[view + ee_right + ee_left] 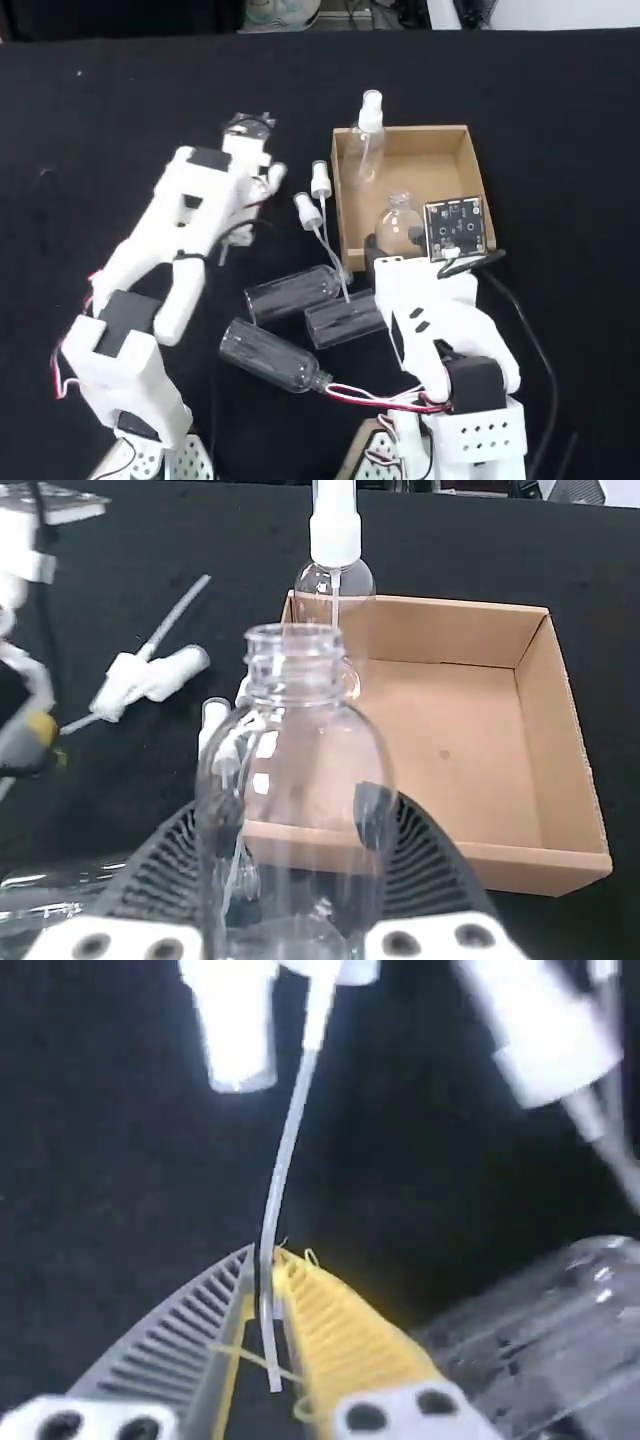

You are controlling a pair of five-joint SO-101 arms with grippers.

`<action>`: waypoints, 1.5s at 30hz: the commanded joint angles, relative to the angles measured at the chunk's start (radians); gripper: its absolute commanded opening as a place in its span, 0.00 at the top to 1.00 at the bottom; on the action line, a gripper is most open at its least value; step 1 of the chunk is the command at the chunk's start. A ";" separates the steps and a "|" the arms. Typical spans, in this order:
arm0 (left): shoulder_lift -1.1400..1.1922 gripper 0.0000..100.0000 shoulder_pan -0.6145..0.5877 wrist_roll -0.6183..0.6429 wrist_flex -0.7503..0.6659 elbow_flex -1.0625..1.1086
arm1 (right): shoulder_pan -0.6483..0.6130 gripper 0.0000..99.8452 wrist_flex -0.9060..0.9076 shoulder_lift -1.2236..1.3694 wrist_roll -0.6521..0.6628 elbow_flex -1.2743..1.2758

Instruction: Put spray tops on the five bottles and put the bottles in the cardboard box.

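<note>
My right gripper (295, 805) is shut on an upright clear bottle (295, 690) with no top, at the near edge of the cardboard box (540, 730). One bottle with a spray top (368, 135) stands in the box's far left corner. My left gripper (262, 1255) is shut on the thin tube of a spray top (285, 1150), left of the box. Two white spray tops (320, 180) (308, 212) lie between my left gripper (262, 190) and the box. Three open bottles (290, 292) (345, 320) (272, 355) lie on their sides near the front.
The table is covered with a black cloth (560, 90). Most of the box floor (430, 170) is bare. A black cable (535, 340) runs along the right arm's base. Open cloth lies to the right of and behind the box.
</note>
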 commanded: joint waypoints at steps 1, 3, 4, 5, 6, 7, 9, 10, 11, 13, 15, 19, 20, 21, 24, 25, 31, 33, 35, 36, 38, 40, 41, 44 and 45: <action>-0.101 0.97 -0.044 -0.127 0.083 -0.047 | 0.015 0.99 -0.025 -0.016 -0.005 -0.002; -0.150 0.97 -0.070 -0.193 0.107 -0.038 | 0.015 0.99 -0.025 -0.016 -0.005 -0.002; -0.173 0.97 -0.090 -0.222 0.117 -0.033 | 0.015 0.99 -0.025 -0.016 -0.005 -0.002; -0.187 0.97 -0.110 -0.253 0.129 -0.033 | 0.015 0.99 -0.025 -0.016 -0.005 -0.002; -0.204 0.97 -0.130 -0.288 0.152 -0.033 | 0.015 0.99 -0.025 -0.016 -0.005 -0.002; -0.216 0.97 -0.145 -0.336 0.183 -0.033 | 0.015 0.99 -0.025 -0.016 -0.005 -0.002; -0.221 0.97 -0.170 -0.442 0.255 -0.033 | 0.015 0.99 -0.025 -0.016 -0.005 -0.002; -0.221 0.97 -0.177 -0.483 0.290 -0.033 | 0.015 0.99 -0.025 -0.016 -0.005 -0.002; -0.221 0.97 -0.189 -0.520 0.319 -0.033 | 0.015 0.99 -0.025 -0.016 -0.005 -0.002; -0.219 0.97 -0.214 -0.582 0.362 -0.033 | 0.015 0.99 -0.025 -0.016 -0.005 -0.002; -0.219 0.91 -0.251 -0.646 0.397 -0.033 | 0.015 0.99 -0.025 -0.016 -0.005 -0.001; -0.219 0.76 -0.397 -0.773 0.430 -0.033 | 0.015 0.99 -0.029 -0.016 -0.005 0.012; -0.219 0.75 -0.437 -0.810 0.430 -0.033 | 0.014 0.99 -0.029 -0.016 -0.003 0.012; -0.219 0.75 -0.470 -0.848 0.430 -0.036 | 0.011 0.99 -0.031 -0.016 -0.003 0.010; -0.219 0.76 -0.504 -0.922 0.431 -0.041 | 0.009 0.99 -0.031 -0.016 -0.003 0.008; -0.221 0.76 -0.498 -0.916 0.430 -0.042 | 0.009 0.99 -0.031 -0.016 -0.003 0.008; -0.219 0.76 -0.278 -0.729 0.324 -0.041 | 0.009 0.99 -0.029 -0.016 -0.003 0.012; -0.219 0.76 -0.229 -0.697 0.259 -0.042 | 0.009 0.99 -0.025 -0.016 -0.003 0.012; -0.219 0.76 -0.193 -0.703 0.209 -0.041 | 0.011 0.99 -0.025 -0.016 -0.003 0.012; -0.219 0.76 -0.176 -0.700 0.187 -0.035 | 0.011 0.99 -0.026 -0.016 -0.003 0.012; -0.212 0.76 -0.145 -0.697 0.150 -0.015 | 0.011 0.99 -0.026 -0.016 -0.003 0.012; -0.198 0.76 -0.111 -0.671 0.126 -0.004 | 0.011 0.99 -0.029 -0.016 -0.003 0.012; -0.192 0.76 -0.097 -0.646 0.115 -0.005 | 0.011 0.99 -0.029 -0.016 -0.003 0.012; -0.163 0.76 -0.056 -0.600 0.055 -0.001 | 0.012 0.99 -0.028 -0.016 -0.003 0.012; -0.147 0.76 -0.047 -0.595 0.041 -0.001 | 0.014 0.99 -0.026 -0.016 -0.003 0.012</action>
